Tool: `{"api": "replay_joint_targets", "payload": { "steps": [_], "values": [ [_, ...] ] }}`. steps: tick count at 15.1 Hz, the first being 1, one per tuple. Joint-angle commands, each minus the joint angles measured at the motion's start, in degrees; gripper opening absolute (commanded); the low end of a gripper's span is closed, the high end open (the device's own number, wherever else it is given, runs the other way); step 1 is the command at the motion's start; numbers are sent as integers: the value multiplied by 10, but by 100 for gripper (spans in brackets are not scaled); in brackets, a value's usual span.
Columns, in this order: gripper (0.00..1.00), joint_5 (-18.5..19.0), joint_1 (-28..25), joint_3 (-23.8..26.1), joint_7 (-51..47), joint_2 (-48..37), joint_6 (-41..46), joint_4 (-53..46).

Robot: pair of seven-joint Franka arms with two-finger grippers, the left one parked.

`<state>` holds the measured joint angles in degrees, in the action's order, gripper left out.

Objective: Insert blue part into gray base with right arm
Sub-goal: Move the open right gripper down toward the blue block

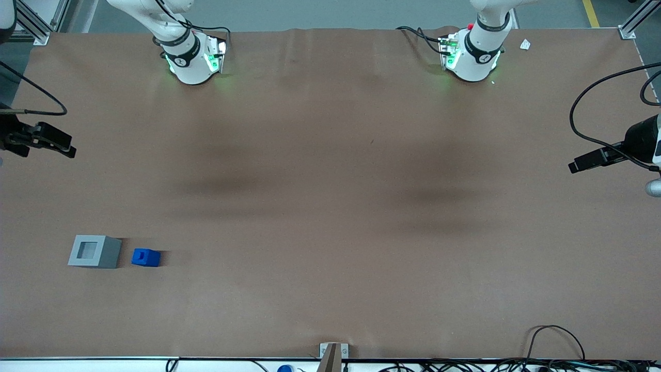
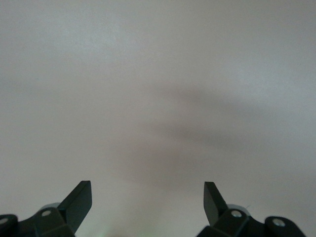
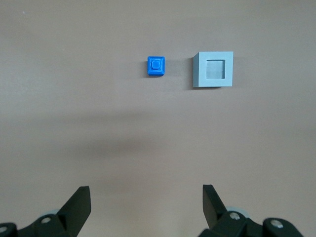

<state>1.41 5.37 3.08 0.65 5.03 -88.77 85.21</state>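
1 blue part (image 1: 146, 257) (1 gray base (image 1: 95, 251))

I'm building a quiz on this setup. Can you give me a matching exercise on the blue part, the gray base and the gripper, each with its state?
Things:
1. blue part
2. gray base
3. gripper

States:
a. recess in its top, nothing in it
b. open, high above the table, holding nothing
c. on the table beside the base, apart from it

Pairs: 1-c, 2-a, 3-b
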Motion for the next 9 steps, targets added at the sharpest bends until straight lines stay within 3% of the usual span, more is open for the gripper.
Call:
{"api": "replay_joint_targets", "payload": {
  "steps": [1,9],
  "values": [
    [100,9,3,3,-3,23,-16,3],
    [100,4,6,3,-7,95,-68,9]
  ]
}}
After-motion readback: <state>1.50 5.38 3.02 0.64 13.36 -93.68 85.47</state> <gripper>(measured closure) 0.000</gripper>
